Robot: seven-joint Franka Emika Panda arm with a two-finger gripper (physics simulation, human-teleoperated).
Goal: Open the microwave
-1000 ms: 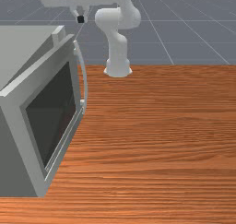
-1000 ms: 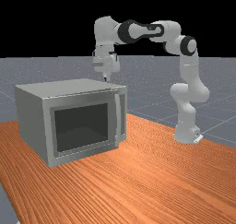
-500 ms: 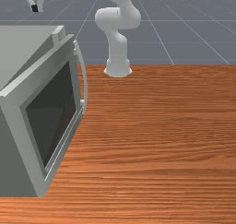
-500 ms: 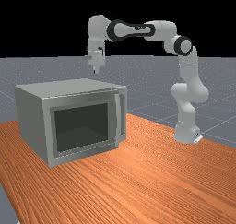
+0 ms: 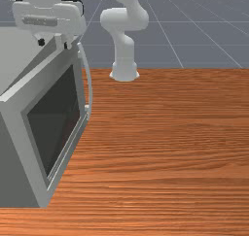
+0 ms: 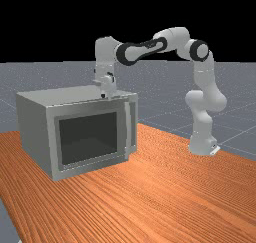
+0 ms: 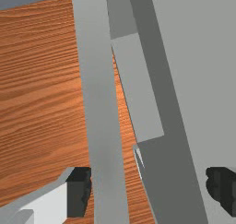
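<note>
The gripper [image 5: 53, 43] hangs at the front view's upper left, over the far end of the grey microwave [image 5: 19, 41]. The microwave's door [image 5: 35, 82] stands slightly ajar, with a narrow wedge of gap along its top and a curved handle [image 5: 89, 79] on its front. In the far view the gripper [image 6: 109, 96] is by the door's top edge, left of the handle [image 6: 128, 129]. Looking down in the wrist view, the door's top edge [image 7: 101, 103] runs between the widely parted fingers of the gripper [image 7: 150, 191], touched by neither; height above it is unclear.
The wooden table [image 5: 170, 147] extends beyond the door on its handle side. Behind the microwave, the arm's base [image 5: 124, 72] stands at the table's back edge. A small light block [image 5: 62, 38] sits in the gap behind the door's top.
My hand first moved toward the front view's left, then came down and turned, and now both fingertips stand apart by the door's top. The microwave and its door have not moved.
</note>
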